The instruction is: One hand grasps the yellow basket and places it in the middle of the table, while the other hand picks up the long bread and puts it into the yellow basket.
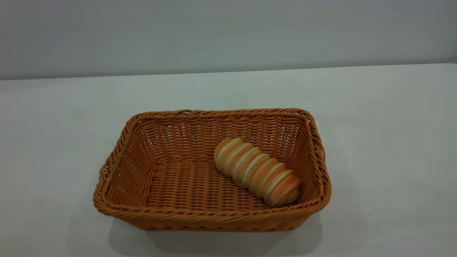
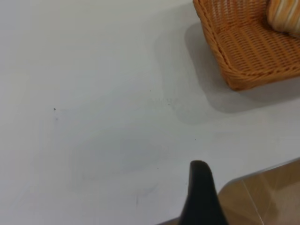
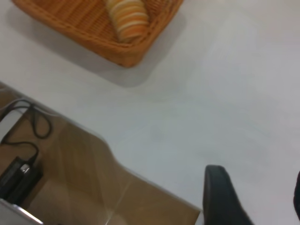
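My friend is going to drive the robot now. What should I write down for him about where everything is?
Left gripper: away from the basket, near the table edge, holding nothing in view.
Right gripper: open, empty, also near the table edge, away from the basket.
The yellow basket sits mid-table.
The long bread lies inside it, toward its right end.
Done: both steps look finished.
Left: nothing obvious.

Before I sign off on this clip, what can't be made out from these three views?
- Left gripper: left wrist view shows only one dark finger; the rest is cut off by the frame edge, so open or shut is unclear.
- Right gripper: two fingers show apart in the right wrist view, their bases cut off.
- Neither arm appears in the exterior view.
- Long bread: underside hidden against the yellow basket floor; both wrist views crop it.
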Controlling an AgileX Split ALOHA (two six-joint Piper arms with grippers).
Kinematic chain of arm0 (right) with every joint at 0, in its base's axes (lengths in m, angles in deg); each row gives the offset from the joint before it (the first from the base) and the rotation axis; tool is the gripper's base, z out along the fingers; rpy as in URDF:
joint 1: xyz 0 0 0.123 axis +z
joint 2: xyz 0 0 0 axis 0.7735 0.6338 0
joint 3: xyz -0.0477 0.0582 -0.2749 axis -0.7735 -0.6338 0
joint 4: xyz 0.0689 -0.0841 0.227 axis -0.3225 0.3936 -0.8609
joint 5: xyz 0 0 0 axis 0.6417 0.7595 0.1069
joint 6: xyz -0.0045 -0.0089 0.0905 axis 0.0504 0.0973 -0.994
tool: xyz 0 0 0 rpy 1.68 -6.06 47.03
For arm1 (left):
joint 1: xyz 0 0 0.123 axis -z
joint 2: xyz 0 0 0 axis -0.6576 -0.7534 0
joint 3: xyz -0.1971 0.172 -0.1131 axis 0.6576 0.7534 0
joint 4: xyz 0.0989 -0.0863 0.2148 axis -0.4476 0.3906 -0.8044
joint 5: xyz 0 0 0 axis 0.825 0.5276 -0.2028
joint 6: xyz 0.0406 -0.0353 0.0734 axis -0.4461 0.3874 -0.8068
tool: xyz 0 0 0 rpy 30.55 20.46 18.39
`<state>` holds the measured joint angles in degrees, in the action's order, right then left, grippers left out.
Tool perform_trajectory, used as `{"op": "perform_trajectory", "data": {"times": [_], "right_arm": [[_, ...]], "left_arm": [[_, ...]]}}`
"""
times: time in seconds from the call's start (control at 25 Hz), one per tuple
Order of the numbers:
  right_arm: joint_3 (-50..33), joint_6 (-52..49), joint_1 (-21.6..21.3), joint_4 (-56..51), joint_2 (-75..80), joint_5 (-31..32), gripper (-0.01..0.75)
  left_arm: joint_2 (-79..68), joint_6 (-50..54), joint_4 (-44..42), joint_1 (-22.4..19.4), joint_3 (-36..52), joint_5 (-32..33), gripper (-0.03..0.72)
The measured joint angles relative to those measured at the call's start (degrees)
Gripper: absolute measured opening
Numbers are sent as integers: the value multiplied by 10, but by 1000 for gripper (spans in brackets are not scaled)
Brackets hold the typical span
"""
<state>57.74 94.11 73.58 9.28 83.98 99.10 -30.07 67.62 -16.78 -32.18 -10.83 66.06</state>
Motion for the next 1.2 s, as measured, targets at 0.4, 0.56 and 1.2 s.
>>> {"op": "perform_trajectory", "data": {"times": [0.4,0.56,1.2], "right_arm": [[-24,-15,0,28,0,-50,414],[-24,-15,0,28,0,-52,414],[-26,-18,0,21,0,-53,414]], "left_arm": [[0,1,0,0,2,-3,584],[0,1,0,0,2,-4,584],[0,1,7,0,2,-4,584]]}}
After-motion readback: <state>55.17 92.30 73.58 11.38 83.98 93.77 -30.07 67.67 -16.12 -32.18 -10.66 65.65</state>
